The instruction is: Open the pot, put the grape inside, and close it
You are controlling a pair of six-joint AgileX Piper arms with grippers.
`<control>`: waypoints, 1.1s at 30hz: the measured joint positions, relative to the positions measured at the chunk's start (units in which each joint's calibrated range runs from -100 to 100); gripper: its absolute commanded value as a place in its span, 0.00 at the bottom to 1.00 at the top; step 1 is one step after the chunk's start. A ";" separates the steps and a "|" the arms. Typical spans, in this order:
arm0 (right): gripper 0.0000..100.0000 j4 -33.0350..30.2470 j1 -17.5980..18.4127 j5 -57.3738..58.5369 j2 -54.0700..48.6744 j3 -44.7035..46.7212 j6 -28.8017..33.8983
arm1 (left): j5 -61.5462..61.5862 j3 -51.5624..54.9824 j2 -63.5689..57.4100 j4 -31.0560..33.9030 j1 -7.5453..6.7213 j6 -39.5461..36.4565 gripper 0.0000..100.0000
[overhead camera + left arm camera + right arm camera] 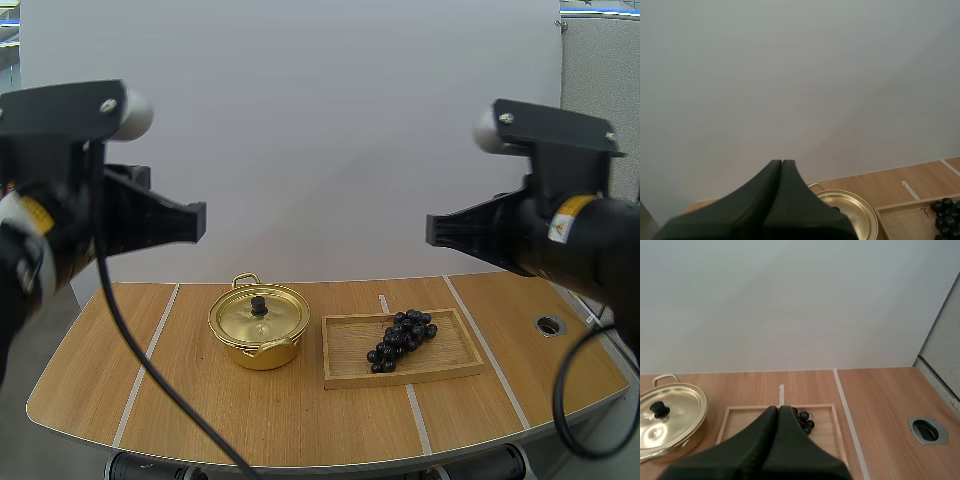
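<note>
Open closed left gripper (782, 162), descend straight onto knob (259, 303) of lid (240, 318) on pot (262, 352) beside tray (350, 365), pinch centred, lift vertically. Hold closed, empty right gripper (778, 409) high over grapes (402, 338) in tray.

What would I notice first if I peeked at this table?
The shiny gold pot, its lid on, sits on the table. Beside it, dark grapes lie in a wooden tray. High above, the left claw and right claw hang shut.
</note>
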 measured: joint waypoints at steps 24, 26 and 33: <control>0.00 -0.09 0.00 3.42 36.26 -0.47 1.87 | 7.55 -4.12 33.68 0.00 0.00 0.90 0.67; 0.00 -0.09 0.00 3.25 36.26 -0.47 2.35 | 7.55 -4.12 33.97 0.00 0.00 0.90 0.86; 0.42 -0.81 0.00 3.25 36.26 -0.47 4.47 | 7.55 -4.12 34.22 0.00 0.00 0.77 1.00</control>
